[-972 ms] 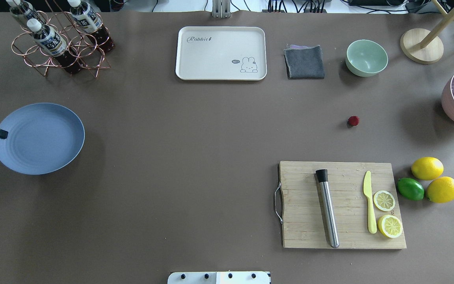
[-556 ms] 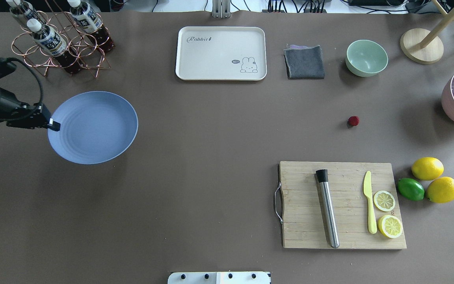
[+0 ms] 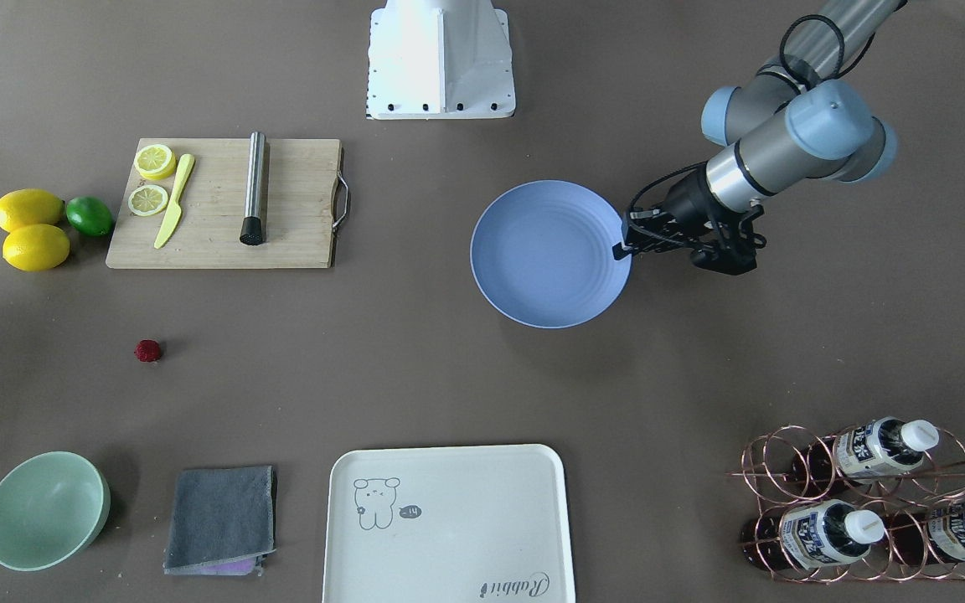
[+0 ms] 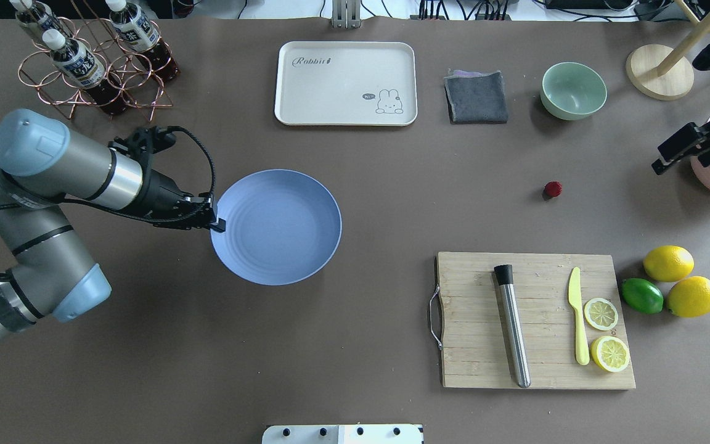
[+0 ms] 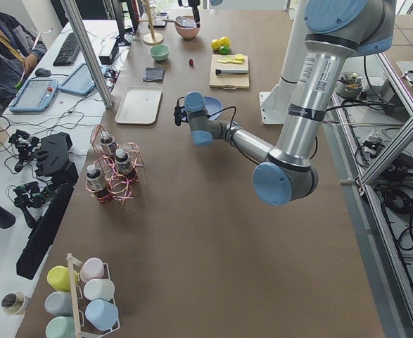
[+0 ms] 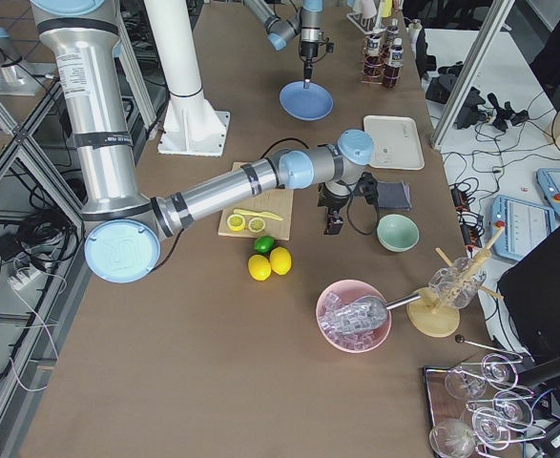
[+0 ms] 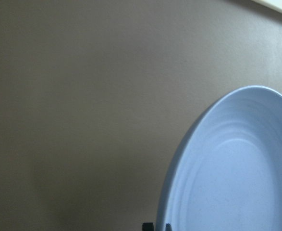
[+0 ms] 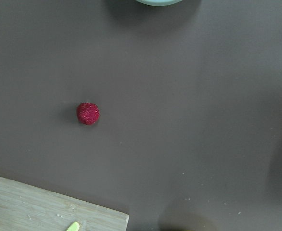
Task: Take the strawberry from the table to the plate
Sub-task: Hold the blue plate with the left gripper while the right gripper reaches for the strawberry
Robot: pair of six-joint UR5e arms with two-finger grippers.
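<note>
The small dark-red strawberry [image 4: 553, 189] lies on the bare table [image 4: 392, 203], just beyond the cutting board; it also shows as the strawberry [image 8: 88, 113] in the right wrist view. My left gripper [image 4: 218, 225] is shut on the left rim of the blue plate [image 4: 278, 227], left of the table's middle. In the left wrist view the plate [image 7: 237, 168] fills the lower right. My right gripper [image 4: 659, 165] hangs at the right edge, well right of the berry. I see it side-on, so I cannot tell how its jaws stand.
A wooden cutting board [image 4: 472, 320] carries a steel muddler, a yellow knife and two lemon slices, with lemons and a lime [image 4: 641, 295] beside it. At the back stand a cream tray [image 4: 346, 83], grey cloth [image 4: 476, 97], green bowl [image 4: 573, 90] and bottle rack [image 4: 93, 55].
My left arm has carried the plate rightward from the table's left edge towards the middle. My right gripper has come into the overhead view at the right edge. The strawberry has stayed put.
</note>
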